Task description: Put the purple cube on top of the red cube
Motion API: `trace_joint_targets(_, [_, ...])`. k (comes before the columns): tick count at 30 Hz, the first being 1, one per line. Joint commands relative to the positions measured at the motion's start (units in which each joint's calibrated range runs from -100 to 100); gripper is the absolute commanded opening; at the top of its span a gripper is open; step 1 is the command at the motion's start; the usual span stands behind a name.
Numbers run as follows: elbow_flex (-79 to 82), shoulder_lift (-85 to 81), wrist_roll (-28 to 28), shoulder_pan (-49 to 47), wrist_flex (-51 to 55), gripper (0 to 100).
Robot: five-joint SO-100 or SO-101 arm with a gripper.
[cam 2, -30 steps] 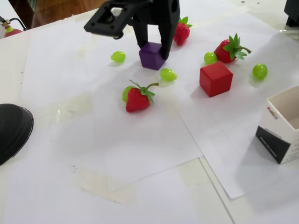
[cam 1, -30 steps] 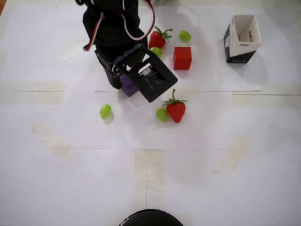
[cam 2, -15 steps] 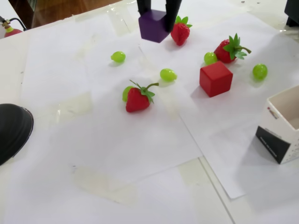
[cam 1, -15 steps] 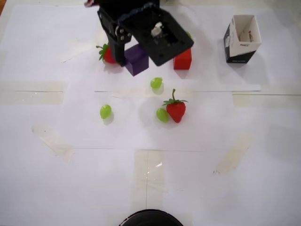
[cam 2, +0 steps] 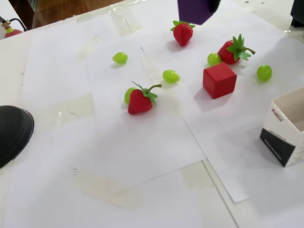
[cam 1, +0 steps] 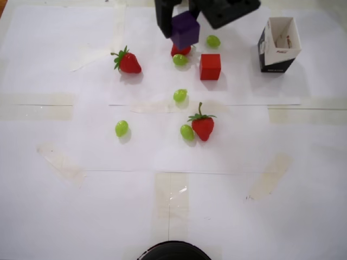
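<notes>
Your tool (cam 1: 185,24) is clamped on the purple cube (cam 1: 185,30) and carries it in the air, clear of the bench (cam 1: 65,206). In the overhead view it hangs up and to the left of the red cube (cam 1: 210,66), over a strawberry (cam 1: 180,50) and a green grape (cam 1: 180,60). In the fixed view only the cube's lower part (cam 2: 195,10) shows at the top edge, so you cannot check the grip there.

The risk is in the landing. The red cube (cam 2: 219,80) offers a top face no bigger than the purple one's base, so a small offset would likely leave the purple cube overhanging and tipping off. Both blocks are matte, flat-faced and sharp-edged, which should help them sit, but the red one rests loose on smooth paper and a sideways nudge could slide it. If you come down early, you may land on the strawberry or roll a glossy grape. Another grape (cam 1: 213,40) and an open cardboard box (cam 1: 278,44) lie near the path too. Release only once the faces are square, or the cube may twist as the jaws part.
</notes>
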Motion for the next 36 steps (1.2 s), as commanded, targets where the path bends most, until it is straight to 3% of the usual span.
trace_joint_targets(1, [2.01, -6.74, -1.95, -2.92, 0.23, 5])
trace_joint_targets(14, [13.29, -8.28, -4.0, -7.33, -6.71, 5])
trace_joint_targets(36, [17.29, -5.62, -4.0, -8.28, -15.45, 6])
